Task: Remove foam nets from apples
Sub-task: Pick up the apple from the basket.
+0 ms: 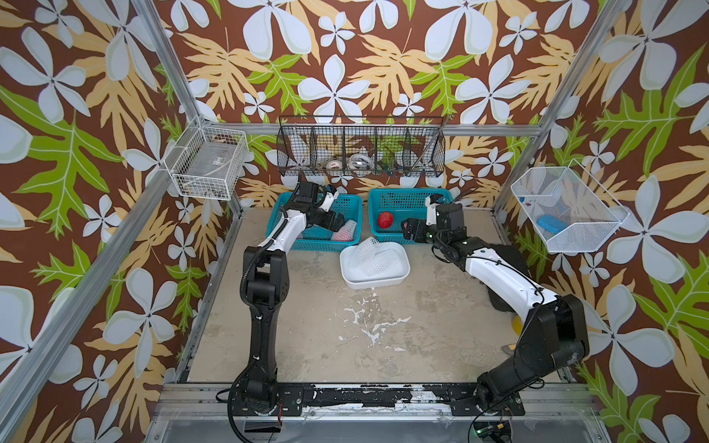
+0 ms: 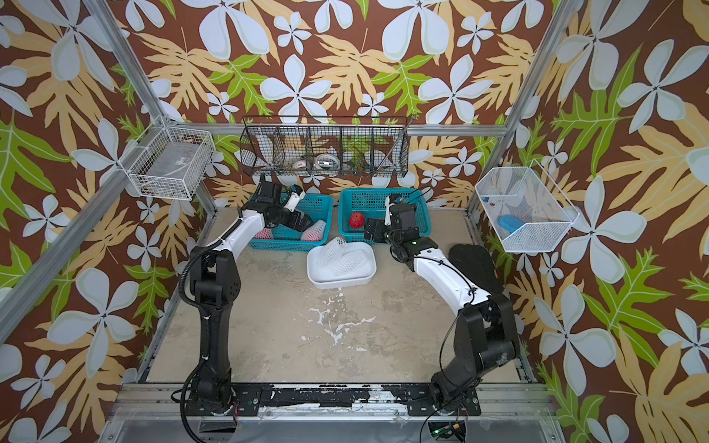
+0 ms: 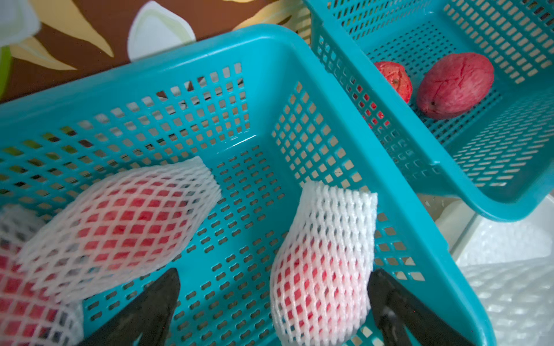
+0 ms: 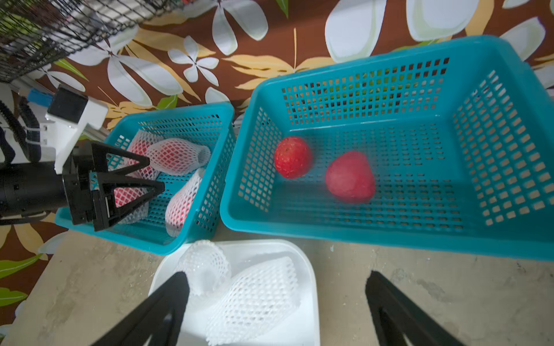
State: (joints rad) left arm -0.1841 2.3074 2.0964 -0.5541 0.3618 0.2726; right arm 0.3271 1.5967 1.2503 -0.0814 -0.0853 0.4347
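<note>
Several apples in white foam nets lie in the left teal basket (image 1: 351, 201). My left gripper (image 3: 274, 275) hangs open over it, and one netted apple (image 3: 323, 263) stands between its fingers, close against one of them. A second netted apple (image 3: 120, 227) lies beside it. Two bare red apples (image 4: 292, 157) (image 4: 350, 176) rest in the right teal basket (image 4: 389, 230). Two empty foam nets (image 4: 254, 299) (image 4: 204, 266) lie in the white tray (image 4: 305, 314). My right gripper (image 4: 277, 278) is open above the tray's edge and holds nothing.
The two baskets stand side by side against the back wall, with the tray (image 1: 399, 276) just in front of them. A black wire rack (image 1: 360, 149) hangs above the baskets. White wire baskets (image 1: 207, 165) (image 1: 568, 207) hang on the side walls. A black pad (image 2: 472, 264) lies at the table's right.
</note>
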